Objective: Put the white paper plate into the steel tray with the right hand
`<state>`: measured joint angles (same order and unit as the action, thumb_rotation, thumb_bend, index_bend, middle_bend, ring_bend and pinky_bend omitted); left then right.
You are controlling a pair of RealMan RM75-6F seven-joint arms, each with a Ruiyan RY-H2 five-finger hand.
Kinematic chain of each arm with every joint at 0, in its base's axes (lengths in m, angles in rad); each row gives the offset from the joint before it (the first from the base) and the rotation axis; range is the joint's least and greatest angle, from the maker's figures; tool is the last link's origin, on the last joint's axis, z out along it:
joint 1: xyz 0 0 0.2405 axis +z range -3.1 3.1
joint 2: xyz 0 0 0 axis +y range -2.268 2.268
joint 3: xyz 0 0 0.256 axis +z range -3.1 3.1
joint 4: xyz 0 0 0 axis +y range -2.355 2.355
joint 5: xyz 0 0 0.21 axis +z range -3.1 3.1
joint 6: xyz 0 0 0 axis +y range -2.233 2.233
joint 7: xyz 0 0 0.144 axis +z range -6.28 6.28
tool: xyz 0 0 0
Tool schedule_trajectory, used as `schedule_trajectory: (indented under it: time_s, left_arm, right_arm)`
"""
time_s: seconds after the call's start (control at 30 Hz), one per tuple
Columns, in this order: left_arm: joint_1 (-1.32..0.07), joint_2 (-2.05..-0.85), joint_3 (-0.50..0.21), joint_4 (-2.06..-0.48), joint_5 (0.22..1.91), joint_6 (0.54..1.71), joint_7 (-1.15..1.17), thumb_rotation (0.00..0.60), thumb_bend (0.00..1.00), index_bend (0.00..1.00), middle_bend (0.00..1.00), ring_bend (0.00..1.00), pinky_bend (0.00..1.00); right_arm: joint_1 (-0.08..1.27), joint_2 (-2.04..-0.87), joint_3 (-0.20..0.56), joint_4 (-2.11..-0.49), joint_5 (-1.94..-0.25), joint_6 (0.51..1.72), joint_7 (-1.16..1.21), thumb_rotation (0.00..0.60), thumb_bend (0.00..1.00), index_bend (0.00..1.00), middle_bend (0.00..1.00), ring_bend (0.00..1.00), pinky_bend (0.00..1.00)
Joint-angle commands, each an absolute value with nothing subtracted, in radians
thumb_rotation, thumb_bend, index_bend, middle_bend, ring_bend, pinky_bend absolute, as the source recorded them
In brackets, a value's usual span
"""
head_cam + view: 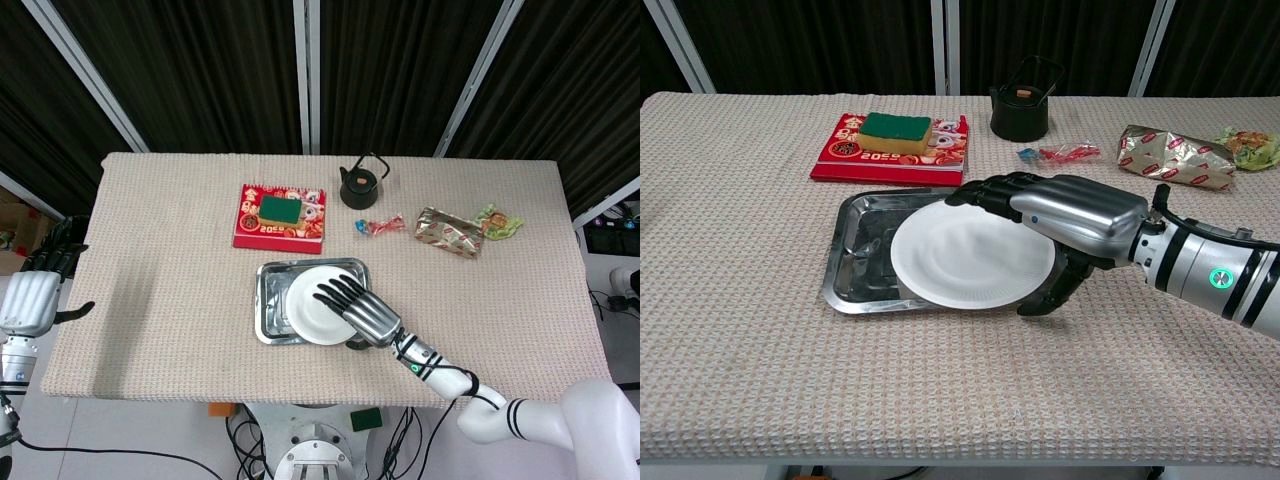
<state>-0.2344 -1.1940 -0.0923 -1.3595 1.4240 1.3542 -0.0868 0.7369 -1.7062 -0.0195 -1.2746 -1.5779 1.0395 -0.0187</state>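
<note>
The white paper plate (310, 312) (962, 262) lies tilted over the right part of the steel tray (268, 300) (852, 255), with its right edge inside the tray's rim. My right hand (360, 308) (1070, 215) grips the plate at that right edge: fingers spread across its top, thumb underneath in the chest view. My left hand (35, 295) hangs off the table's left edge, holding nothing, fingers apart; only the head view shows it.
Behind the tray lies a red calendar (280, 220) (890, 150) with a green sponge (281, 208) (896, 125) on it. A black teapot (362, 185) (1020, 110), a wrapped candy (380, 226), a foil packet (450, 232) (1175, 155) and a green packet (500, 222) sit at the back right.
</note>
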Motion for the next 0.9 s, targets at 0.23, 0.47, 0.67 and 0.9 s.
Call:
schedule_trajectory:
  time_s: [0.23,0.47,0.67,0.9]
  left_arm:
    - [-0.233,-1.188,-0.094,-1.372,1.422,1.356,-0.076,0.600,0.11,0.16,0.19,0.14,0.16]
    - [-0.227,-1.185,-0.093,-1.389,1.428,1.373,-0.063,0.600,0.11,0.16,0.19,0.14,0.16]
    - [-0.204,-1.171,-0.087,-1.417,1.444,1.419,-0.043,0.600,0.11,0.16,0.19,0.14,0.16]
    - [-0.166,-1.153,-0.048,-1.455,1.497,1.467,-0.044,0.600,0.11,0.16,0.19,0.14,0.16]
  right_arm:
    - [0.709,-1.646,0.026,-1.354,-1.519,1.048,-0.119,0.600,0.08,0.00,0.00,0.00,0.00]
    - [0.662,-1.523,0.005,-1.477,-1.519,1.084,-0.155,0.600,0.07,0.00,0.00,0.00,0.00]
    - [0.512,-1.317,-0.030,-1.616,-1.521,1.289,-0.242,0.600,0.08,0.00,0.00,0.00,0.00]
    - [0.300,-1.103,-0.051,-1.667,-1.323,1.446,-0.303,0.600,0.09,0.00,0.00,0.00,0.00]
